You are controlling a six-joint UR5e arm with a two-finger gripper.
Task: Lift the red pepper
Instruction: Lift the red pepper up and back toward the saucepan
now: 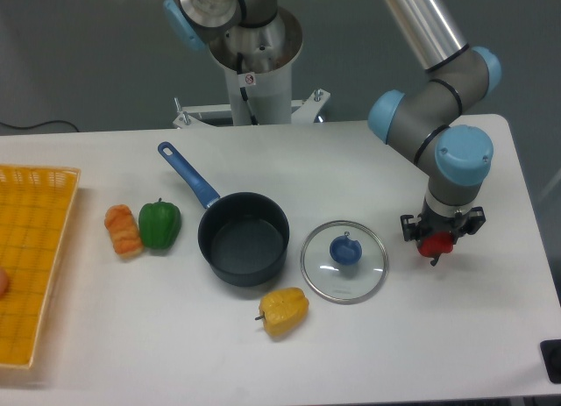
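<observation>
gripper: the gripper [436,245] is clamped on the red pepper [435,244], pointing straight down
pepper spot: about 3 o'clock of the glass lid [344,260], right side of the table [263,152]; can't tell if it's off the surface
next move: looks like straight up
count: one pan [243,238], one lid, one basket [28,257], three peppers, namely red, yellow [284,310], green [159,224], and one orange-brown thing like a croissant

My white table [131,336] carries a basket [35,257], three peppers, a pan [244,239] and a lid [344,260].
</observation>
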